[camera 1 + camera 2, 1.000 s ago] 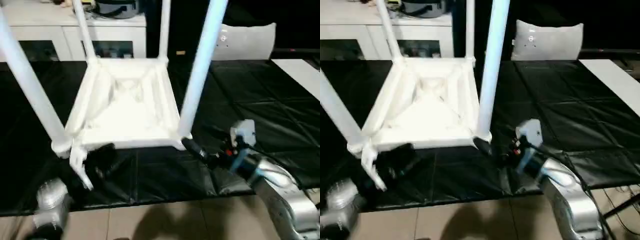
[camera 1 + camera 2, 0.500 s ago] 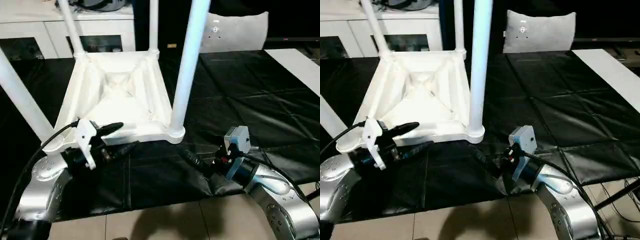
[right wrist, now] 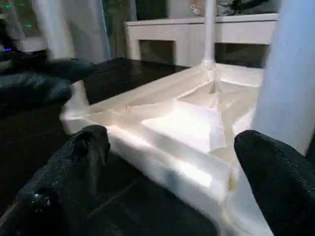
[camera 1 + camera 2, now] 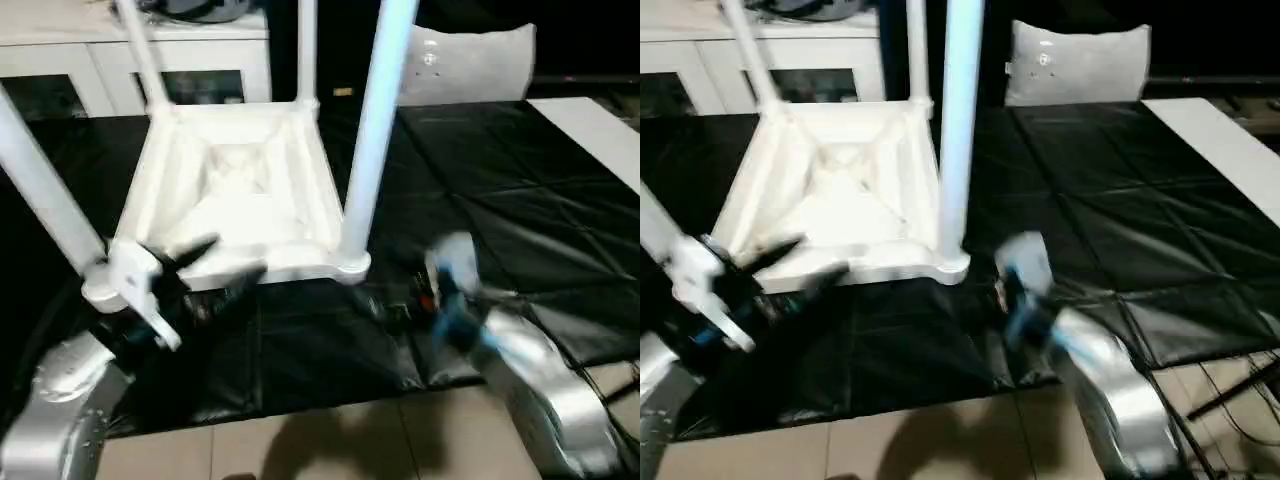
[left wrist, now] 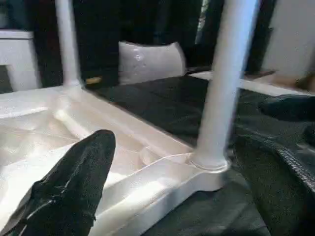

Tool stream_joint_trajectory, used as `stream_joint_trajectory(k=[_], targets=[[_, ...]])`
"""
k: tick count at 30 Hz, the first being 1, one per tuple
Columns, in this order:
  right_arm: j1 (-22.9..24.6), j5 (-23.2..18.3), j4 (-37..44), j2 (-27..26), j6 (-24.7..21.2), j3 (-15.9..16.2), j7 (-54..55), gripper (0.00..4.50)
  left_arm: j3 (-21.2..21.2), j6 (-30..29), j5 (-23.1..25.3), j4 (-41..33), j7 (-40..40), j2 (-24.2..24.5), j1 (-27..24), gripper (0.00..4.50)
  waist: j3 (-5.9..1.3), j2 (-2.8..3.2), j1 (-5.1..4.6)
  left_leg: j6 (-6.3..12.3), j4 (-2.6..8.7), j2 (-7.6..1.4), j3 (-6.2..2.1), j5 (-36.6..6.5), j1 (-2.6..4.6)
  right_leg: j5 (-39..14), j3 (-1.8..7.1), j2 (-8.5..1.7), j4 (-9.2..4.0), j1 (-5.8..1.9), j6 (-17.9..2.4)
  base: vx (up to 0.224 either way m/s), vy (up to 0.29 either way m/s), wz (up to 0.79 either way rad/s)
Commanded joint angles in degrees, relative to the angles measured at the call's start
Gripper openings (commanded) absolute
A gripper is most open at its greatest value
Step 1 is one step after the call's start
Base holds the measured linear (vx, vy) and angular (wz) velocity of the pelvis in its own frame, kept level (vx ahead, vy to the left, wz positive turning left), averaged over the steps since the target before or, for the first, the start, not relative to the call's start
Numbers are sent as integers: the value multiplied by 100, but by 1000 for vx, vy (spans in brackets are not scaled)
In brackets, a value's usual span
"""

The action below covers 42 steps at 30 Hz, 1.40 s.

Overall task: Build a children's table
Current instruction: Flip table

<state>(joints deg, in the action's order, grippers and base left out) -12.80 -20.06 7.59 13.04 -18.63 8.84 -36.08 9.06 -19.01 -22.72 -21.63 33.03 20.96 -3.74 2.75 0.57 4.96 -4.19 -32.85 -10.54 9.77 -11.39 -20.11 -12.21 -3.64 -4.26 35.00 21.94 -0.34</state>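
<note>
Head view: table (image 4: 235,195) upside down on the black-covered surface (image 4: 520,220), underside up, four legs (image 4: 365,150) rising from the corner sockets. My left gripper (image 4: 215,268) sits at the near edge of the tabletop, by the near-left corner; fingers spread wide, nothing between them. My right gripper (image 4: 395,308) lies low on the black cover just beside the near-right leg, blurred. Grey cushion (image 4: 470,62) stands at the far side of the surface; white cabinet (image 4: 120,50) beyond the far-left corner.

Left wrist view: my fingers (image 5: 74,187) stand far apart, holding nothing. Between them, the tabletop's corner socket with its leg (image 5: 224,93) upright. Cushion (image 5: 150,61) beyond.

Right wrist view: fingers (image 3: 74,167) wide apart, empty. Ribbed underside (image 3: 192,123) lies ahead, one leg (image 3: 288,78) close on one side. My left gripper (image 3: 42,81) shows dark in front of the left corner's leg.
</note>
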Motion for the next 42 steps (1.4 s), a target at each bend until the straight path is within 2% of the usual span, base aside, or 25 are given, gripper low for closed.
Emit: stream_joint_trajectory(k=[1,3,4,5,7,8,9,10,12,14,15,16,18,22,27,28,29,32,34,35,37,38,40,42], targets=[[-208,153,-332,-64,143,35,104,450,44,-205,276,-126,-361,-20,-119,437,-274,75,-3,-23,377,-231,-90,-1156,-20,-885,286,-321,-405,-225,-937,0,0,0],[-539,203,-738,-212,213,58,105,450,136,-151,345,-175,-729,-178,-228,437,-285,89,-16,-21,372,-231,-92,-1091,-22,-761,273,-318,-392,-230,-1005,0,0,0],[-825,258,-1140,-330,335,79,51,450,227,-39,440,-203,-1013,-346,-297,437,-278,66,-9,-12,364,-228,-85,-1061,-28,-720,280,-322,-405,-232,-1010,0,0,0],[-937,262,-1304,-376,366,85,23,450,196,-96,503,-345,-1189,-448,-322,437,-278,42,-6,17,368,-235,-82,-1044,-44,-687,271,-327,-396,-240,-1058,0,0,0],[-1036,253,-1464,-443,421,60,42,450,-12,-351,628,-775,-1477,-604,-359,437,-275,67,5,3,367,-256,-86,-1084,-22,-726,275,-337,-396,-235,-1074,0,0,0],[-1092,258,-1568,-483,485,42,59,450,-120,-504,682,-996,-1616,-662,-374,437,-278,21,36,16,361,-276,-76,-1021,-20,-629,282,-338,-382,-234,-1087,0,0,0],[-1160,281,-1713,-538,559,-1,132,450,-225,-627,725,-1302,-1775,-758,-499,437,-276,25,36,18,361,-281,-76,-1021,-17,-583,285,-337,-367,-224,-1109,0,0,0],[-1191,325,-1794,-563,618,-36,229,450,-241,-664,738,-1451,-1855,-810,-592,437,-262,-18,32,50,369,-287,-82,-977,-46,-548,279,-346,-355,-242,-1132,0,0,0],[-1206,374,-1887,-600,708,-179,500,450,-234,-687,723,-1583,-1884,-824,-684,437,-254,-17,50,64,354,-266,-64,-932,-37,-624,282,-334,-383,-223,-1082,0,0,0],[-1255,448,-2064,-628,851,-421,843,450,-226,-701,714,-1682,-1961,-842,-748,437,-225,-27,49,32,371,-244,-58,-1097,-34,-1001,284,-319,-424,-200,-938,0,0,0],[-1287,488,-2174,-620,964,-579,1019,450,-189,-698,753,-1742,-2059,-874,-754,437,-228,-16,73,-38,366,-248,-58,-1206,7,-1190,294,-317,-443,-173,-843,0,0,0],[-1287,488,-2174,-620,964,-579,1019,450,-189,-698,753,-1742,-2059,-874,-754,437,-225,-14,73,-53,370,-245,-60,-1228,1,-1180,291,-304,-435,-173,-828,0,0,0],[-1271,505,-2248,-536,1099,-860,1274,450,-35,-788,856,-1865,-2287,-951,-739,437,-229,-5,91,-111,373,-256,-67,-1324,16,-1148,286,-296,-429,-163,-771,0,0,0],[-1184,542,-2203,-407,1133,-1003,1369,450,181,-798,893,-1893,-2435,-971,-690,437,-239,-16,109,-82,355,-235,-69,-1203,-19,-846,279,-283,-401,-181,-710,0,0,0],[-925,483,-1914,-292,971,-825,1022,450,368,-1131,841,-1729,-2531,-725,-467,437,-251,-26,118,-18,335,-213,-64,-1160,-23,-887,278,-283,-407,-186,-654,0,0,0],[-851,496,-1830,-274,963,-780,971,450,373,-1136,843,-1687,-2498,-693,-413,437,-253,-32,109,7,341,-217,-73,-1098,-46,-880,275,-289,-406,-200,-665,0,0,0],[-695,402,-1624,-252,855,-732,837,450,377,-1157,778,-1611,-2401,-638,-289,437,-272,-41,128,26,321,-221,-67,-987,-30,-799,282,-288,-395,-193,-672,0,0,0],[-500,288,-1353,-216,704,-667,717,450,380,-1278,657,-1446,-2276,-560,-141,437,-267,-41,115,39,327,-222,-68,-953,-36,-729,278,-282,-390,-189,-739,0,0,0],[-500,288,-1353,-216,704,-667,717,450,380,-1278,657,-1446,-2276,-560,-141,437,-270,-40,99,27,332,-222,-73,-979,-42,-796,276,-288,-387,-196,-745,0,0,0],[-370,255,-1132,-188,604,-567,656,450,373,-1439,747,-1176,-2313,-490,13,437,-268,-58,85,21,332,-220,-64,-1022,-25,-921,278,-286,-401,-188,-735,0,0,0],[-287,229,-970,-167,531,-461,566,450,380,-1480,855,-958,-2413,-470,141,420,-263,-47,83,21,333,-215,-67,-1022,-27,-972,283,-281,-412,-190,-690,0,0,0],[-196,233,-796,-141,446,-353,446,450,417,-1439,958,-744,-2562,-496,299,420,-264,-65,82,25,336,-217,-63,-1039,-22,-1040,286,-281,-425,-187,-651,0,0,0],[-65,156,-522,-95,288,-195,224,450,485,-1438,991,-499,-2727,-548,496,420,-274,-50,97,6,334,-217,-67,-1133,-12,-1206,288,-291,-450,-188,-578,0,0,0],[4,105,-356,-63,183,-107,134,450,438,-1439,1039,-332,-2761,-540,600,420,-275,-70,90,-23,351,-229,-86,-1092,-41,-1161,284,-296,-438,-206,-591,0,0,0]])
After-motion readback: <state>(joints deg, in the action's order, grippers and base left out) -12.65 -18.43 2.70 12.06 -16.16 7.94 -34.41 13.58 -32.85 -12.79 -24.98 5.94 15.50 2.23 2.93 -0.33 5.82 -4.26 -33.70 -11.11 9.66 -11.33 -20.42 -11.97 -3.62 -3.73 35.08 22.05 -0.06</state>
